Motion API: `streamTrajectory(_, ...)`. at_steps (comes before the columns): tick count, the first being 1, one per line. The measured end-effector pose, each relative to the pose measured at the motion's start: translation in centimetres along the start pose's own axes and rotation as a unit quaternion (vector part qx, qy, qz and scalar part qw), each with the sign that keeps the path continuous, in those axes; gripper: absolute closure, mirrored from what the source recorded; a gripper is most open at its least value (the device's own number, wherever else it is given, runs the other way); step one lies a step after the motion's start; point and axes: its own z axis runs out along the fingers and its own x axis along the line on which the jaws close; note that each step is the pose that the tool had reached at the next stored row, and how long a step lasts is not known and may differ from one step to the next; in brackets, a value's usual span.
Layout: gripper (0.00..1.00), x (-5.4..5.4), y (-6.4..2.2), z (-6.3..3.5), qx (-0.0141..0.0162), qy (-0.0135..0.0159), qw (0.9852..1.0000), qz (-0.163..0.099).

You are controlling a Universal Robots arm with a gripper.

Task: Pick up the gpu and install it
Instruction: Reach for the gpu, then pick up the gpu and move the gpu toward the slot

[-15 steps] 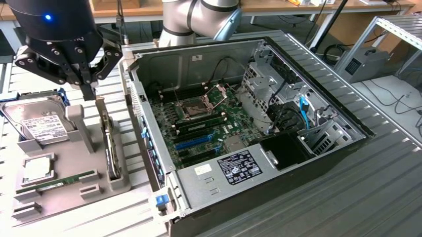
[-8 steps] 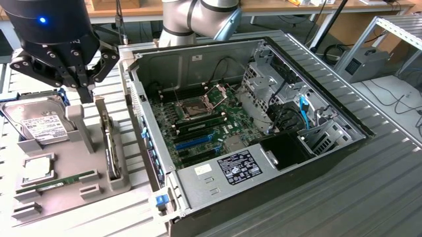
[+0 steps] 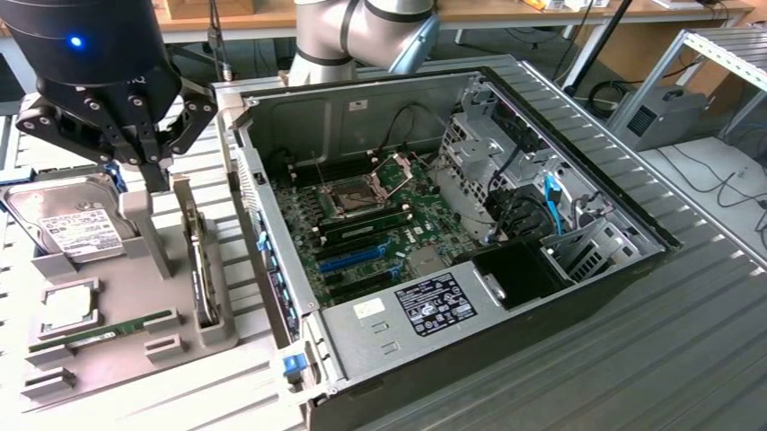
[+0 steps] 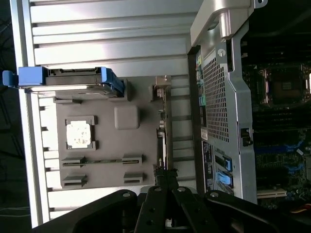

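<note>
The gpu [image 3: 201,260] stands on edge in a slot along one side of the grey holder [image 3: 120,296], its thin dark edge facing up. My gripper [image 3: 149,171] hangs above the far end of the holder, toward the exterior view's left of the card, with its fingers shut and nothing between them. In the wrist view the gpu [image 4: 163,136] is a narrow strip beside the computer case, and the shut gripper [image 4: 165,180] lines up over one end of it without touching it. The open computer case [image 3: 480,224] lies to the exterior view's right, with its motherboard [image 3: 359,224] exposed.
The holder also carries a silver hard drive [image 3: 72,220], a processor chip [image 3: 70,305] and a green RAM stick [image 3: 102,330]. The case's metal side wall [image 4: 221,111] rises close to the gpu slot. A ribbed metal table [image 3: 623,359] lies under everything.
</note>
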Motion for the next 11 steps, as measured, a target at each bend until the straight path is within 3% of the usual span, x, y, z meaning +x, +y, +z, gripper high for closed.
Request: streamTrajectory(11, 0.89, 0.0, -0.06, 0.0, 0.0, 0.0, 1.0, 0.0)
